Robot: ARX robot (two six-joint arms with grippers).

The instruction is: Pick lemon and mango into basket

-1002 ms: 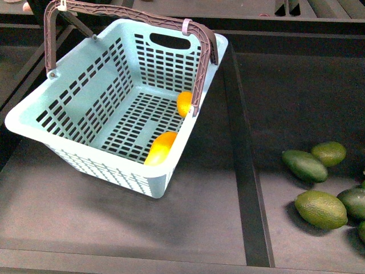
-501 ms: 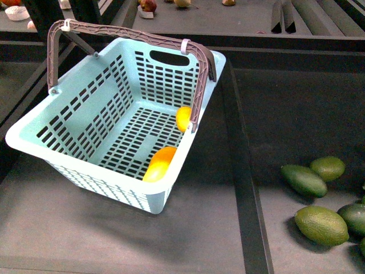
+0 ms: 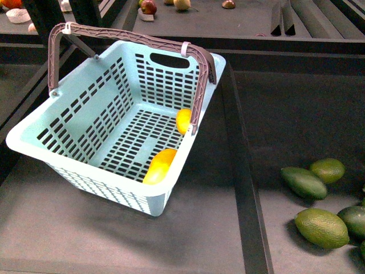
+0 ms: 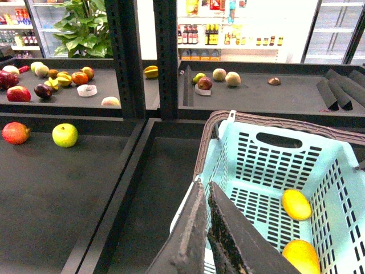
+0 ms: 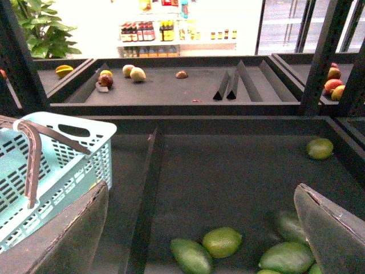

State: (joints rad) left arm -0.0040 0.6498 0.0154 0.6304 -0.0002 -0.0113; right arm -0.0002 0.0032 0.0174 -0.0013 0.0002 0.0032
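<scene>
The mint-teal basket (image 3: 85, 103) sits tilted on the dark shelf, left of centre in the front view, its brown handle (image 3: 137, 39) raised over it. Inside, against its right wall, lie the lemon (image 3: 183, 121) and, nearer to me, the orange-yellow mango (image 3: 159, 165). Neither arm shows in the front view. In the left wrist view my left gripper (image 4: 206, 187) is shut and empty, at the basket's (image 4: 228, 154) near rim, with the lemon (image 4: 296, 204) and mango (image 4: 301, 257) beyond it. My right gripper (image 5: 199, 191) is open and empty over green fruits (image 5: 222, 241), with the basket (image 5: 68, 165) off to one side.
Several green oval fruits (image 3: 321, 227) lie in the right bay, behind a raised black divider (image 3: 242, 171). The back shelf holds small fruits (image 3: 148, 7). A red apple (image 4: 15, 132) and a green apple (image 4: 65, 135) lie in the bay left of the basket.
The whole front view has slid down in the picture, so the basket and green fruits sit lower and the back shelf's fruits have come into sight. Lemon and mango stay in the basket.
</scene>
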